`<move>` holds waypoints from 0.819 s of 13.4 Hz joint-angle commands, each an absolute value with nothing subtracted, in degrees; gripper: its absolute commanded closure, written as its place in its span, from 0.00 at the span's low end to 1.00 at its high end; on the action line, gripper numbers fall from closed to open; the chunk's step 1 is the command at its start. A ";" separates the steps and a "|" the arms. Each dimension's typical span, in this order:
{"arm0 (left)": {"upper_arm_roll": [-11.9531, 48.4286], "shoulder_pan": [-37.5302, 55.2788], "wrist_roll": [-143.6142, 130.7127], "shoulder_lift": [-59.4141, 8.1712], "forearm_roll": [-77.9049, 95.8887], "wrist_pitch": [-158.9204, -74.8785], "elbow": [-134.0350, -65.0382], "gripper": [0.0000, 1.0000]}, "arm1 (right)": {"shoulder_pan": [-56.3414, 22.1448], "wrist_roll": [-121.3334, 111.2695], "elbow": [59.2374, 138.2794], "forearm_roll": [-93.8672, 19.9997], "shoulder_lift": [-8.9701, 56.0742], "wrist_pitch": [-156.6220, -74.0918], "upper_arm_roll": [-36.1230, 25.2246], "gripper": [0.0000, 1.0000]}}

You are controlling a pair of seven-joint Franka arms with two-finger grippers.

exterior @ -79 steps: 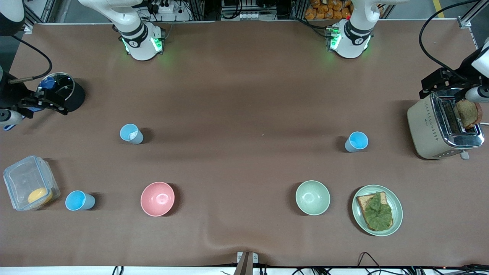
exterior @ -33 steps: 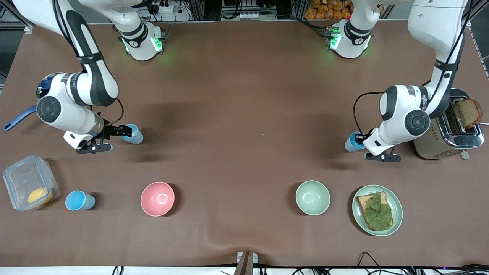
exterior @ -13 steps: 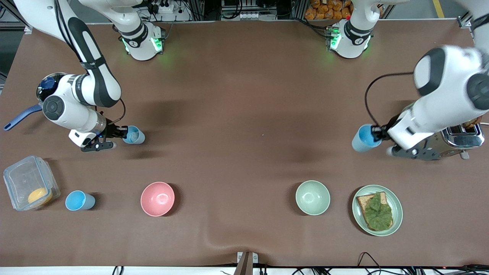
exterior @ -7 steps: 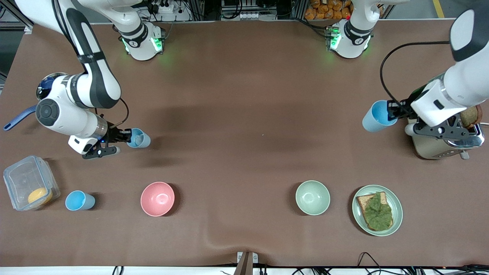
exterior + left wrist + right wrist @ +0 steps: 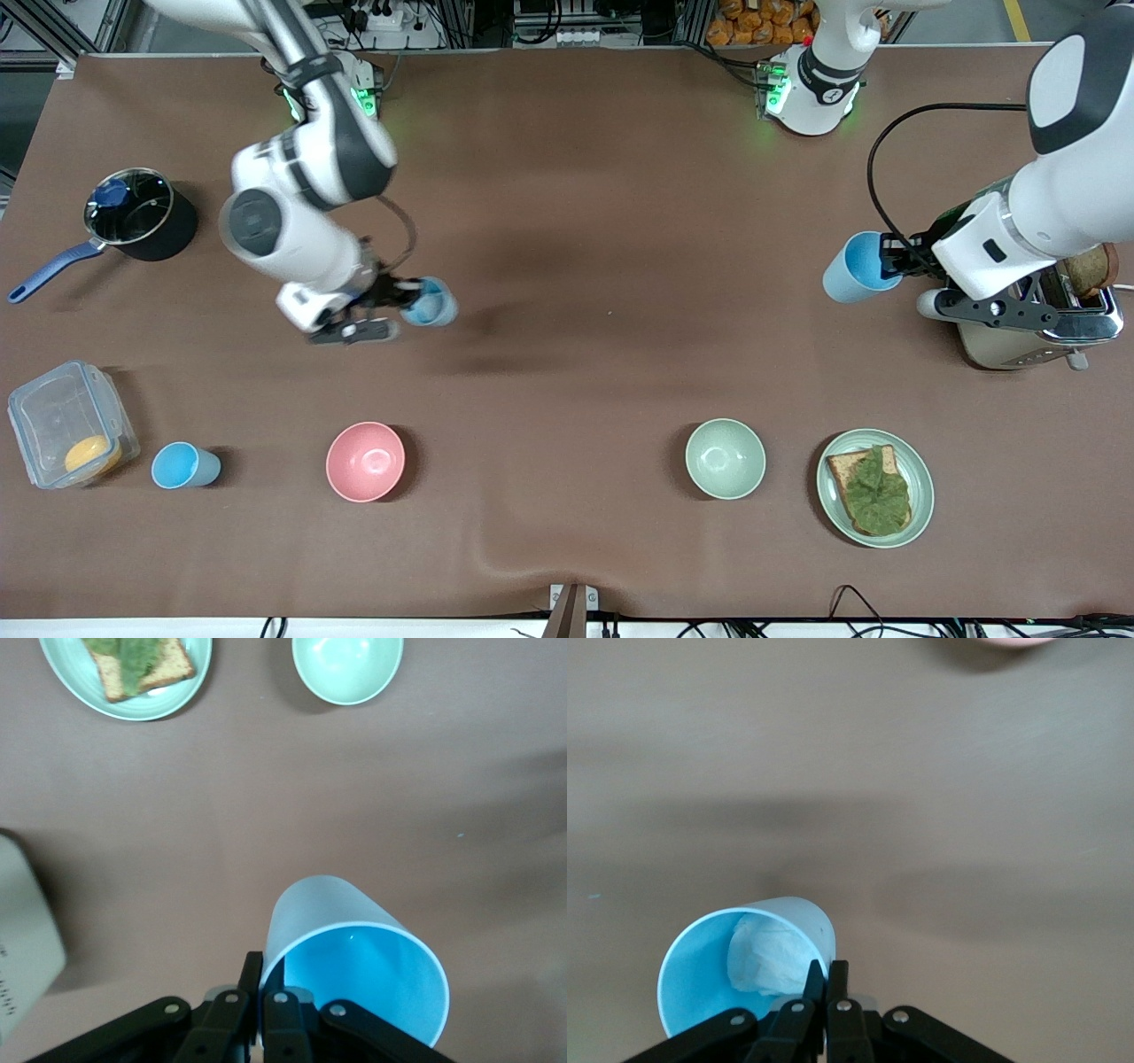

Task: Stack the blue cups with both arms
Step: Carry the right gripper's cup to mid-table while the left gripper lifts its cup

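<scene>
Cups in transit: the paler blue cup (image 5: 429,302), pinched at its rim by the right gripper (image 5: 400,296), has been carried from its spot toward the middle of the surface (image 5: 567,221). The sky-blue cup (image 5: 854,266), clamped in the left gripper (image 5: 895,260), has risen beside the toaster (image 5: 1032,310). Both now held, stacking can likely follow. A third blue cup (image 5: 182,466) stands untouched near the pink bowl (image 5: 365,461).

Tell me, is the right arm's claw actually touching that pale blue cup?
Touching. In the right wrist view the right gripper has its jaws pinched on the rim of the paler blue cup, one inside and one outside.
</scene>
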State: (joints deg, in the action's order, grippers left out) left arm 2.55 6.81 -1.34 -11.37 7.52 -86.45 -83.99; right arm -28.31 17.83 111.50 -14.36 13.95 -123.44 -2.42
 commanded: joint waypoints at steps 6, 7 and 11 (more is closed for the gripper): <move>2.37 5.98 -1.49 -11.95 9.23 -84.90 -82.27 1.00 | -46.84 44.19 107.32 -16.44 25.48 -138.16 -3.34 1.00; 2.37 6.06 -1.58 -11.95 9.14 -84.99 -82.27 1.00 | -47.54 45.43 106.79 -16.35 26.45 -138.77 -3.34 1.00; 2.37 6.24 -1.67 -11.95 9.05 -84.90 -82.27 1.00 | -50.10 49.48 106.61 -16.17 29.79 -144.05 -3.43 1.00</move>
